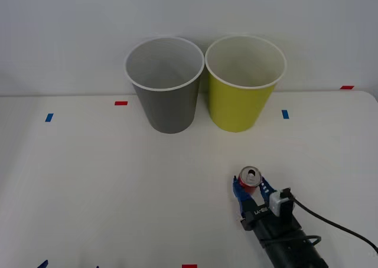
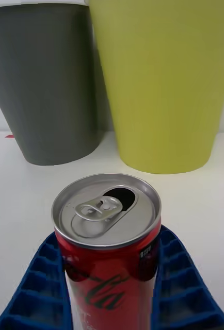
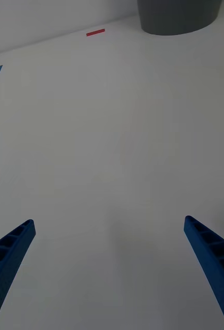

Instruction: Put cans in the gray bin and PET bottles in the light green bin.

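Jaws of right gripper (image 1: 250,186) clamped around one can (image 1: 250,177); left gripper (image 3: 109,258) spread, empty; two bins.

The can (image 2: 108,242) has a brushed metal top and glossy red sides. Ribbed blue plastic fingers (image 2: 179,289) flank it. Both bins, gray (image 1: 165,91) and light green (image 1: 242,91), look matt; the table (image 1: 88,185) is smooth white.

A white table (image 1: 106,179) bears small red (image 1: 121,103) and blue tape marks (image 1: 49,117).
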Tool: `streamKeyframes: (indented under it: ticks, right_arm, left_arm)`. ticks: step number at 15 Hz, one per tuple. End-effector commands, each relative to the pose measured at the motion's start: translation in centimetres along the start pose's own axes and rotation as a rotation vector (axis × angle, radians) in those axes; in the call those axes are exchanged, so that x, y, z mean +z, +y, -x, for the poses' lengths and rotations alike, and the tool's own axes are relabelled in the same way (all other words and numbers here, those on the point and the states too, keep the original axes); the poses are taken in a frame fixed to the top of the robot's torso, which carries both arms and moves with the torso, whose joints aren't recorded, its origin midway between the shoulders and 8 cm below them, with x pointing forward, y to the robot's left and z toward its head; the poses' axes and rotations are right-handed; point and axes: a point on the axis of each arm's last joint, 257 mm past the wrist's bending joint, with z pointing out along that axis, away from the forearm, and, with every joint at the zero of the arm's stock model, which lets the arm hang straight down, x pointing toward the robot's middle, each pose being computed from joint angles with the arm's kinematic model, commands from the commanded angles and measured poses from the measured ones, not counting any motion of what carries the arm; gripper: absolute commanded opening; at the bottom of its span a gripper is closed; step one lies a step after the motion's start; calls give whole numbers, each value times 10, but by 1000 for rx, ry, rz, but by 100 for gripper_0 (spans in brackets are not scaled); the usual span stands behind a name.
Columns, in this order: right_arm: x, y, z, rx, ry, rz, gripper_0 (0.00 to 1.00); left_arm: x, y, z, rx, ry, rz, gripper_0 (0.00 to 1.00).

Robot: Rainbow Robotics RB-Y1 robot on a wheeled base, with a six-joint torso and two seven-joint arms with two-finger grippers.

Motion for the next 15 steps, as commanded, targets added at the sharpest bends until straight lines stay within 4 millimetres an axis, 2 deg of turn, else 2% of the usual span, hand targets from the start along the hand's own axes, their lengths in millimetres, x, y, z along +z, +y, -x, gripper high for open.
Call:
streamKeyframes:
  ticks: [1, 3, 5, 8, 12, 15]
  right_arm:
    - [3, 1, -4, 25, 19, -2, 7]
    - [10, 6, 1, 44, 50, 8, 7]
    - [20, 17, 22, 70, 98, 27, 7]
    - [26, 21, 57, 64, 180, 42, 6]
    - [7, 19, 108, 17, 325, 42, 6]
    - [-1, 24, 132, -15, 373, 52, 6]
  left_arm:
    - [0, 0, 0, 0, 0, 0, 100]
    - [0, 0, 0, 0, 0, 0, 100]
    - [0, 0, 0, 0, 0, 0, 100]
    - [0, 0, 0, 0, 0, 0, 100]
    - [0, 0, 0, 0, 0, 0, 100]
    - [0, 0, 0, 0, 0, 0, 100]
